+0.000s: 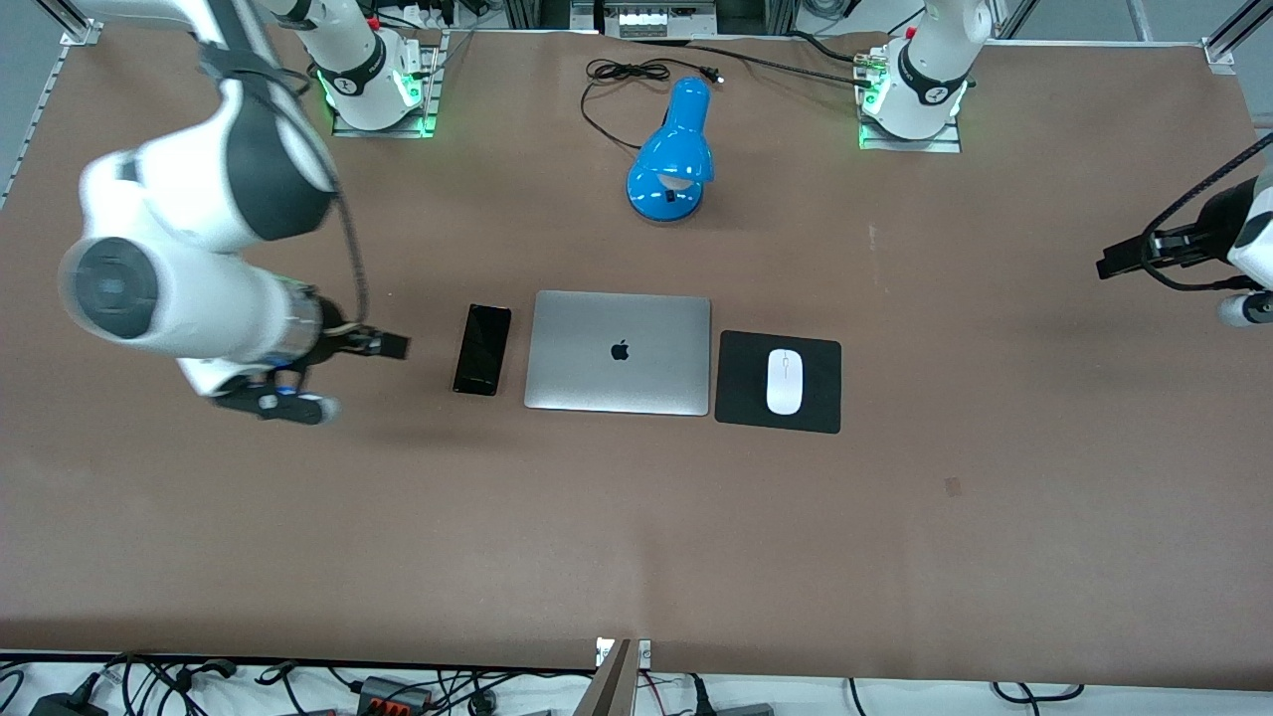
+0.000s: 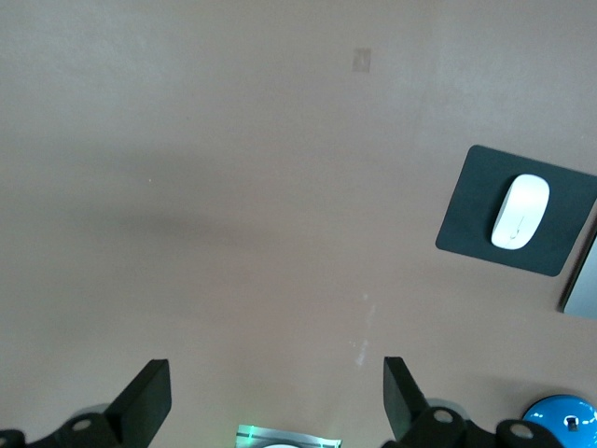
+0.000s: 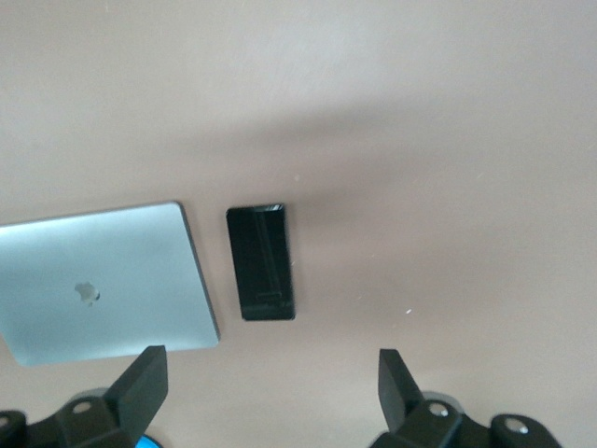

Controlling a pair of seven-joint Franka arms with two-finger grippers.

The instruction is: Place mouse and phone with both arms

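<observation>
Phone (image 1: 482,349) and mouse (image 1: 784,381) both lie flat and free: the slim black phone just beside the closed silver laptop (image 1: 619,352) toward the right arm's end of the tabletop (image 1: 636,537), the small white mouse on the black mouse pad (image 1: 748,388) just beside the laptop toward the left arm's end. Neither should weigh much. The phone looks stiff, thin and glossy, so its long edges seem the surest hold; its face could slip or scratch. The mouse's smooth domed shell is best pinched across its narrow sides. The right gripper (image 3: 270,387) hangs near the phone with jaws spread and empty. The left gripper (image 2: 277,397) waits over bare tabletop, well apart from the mouse, jaws likewise spread.
</observation>
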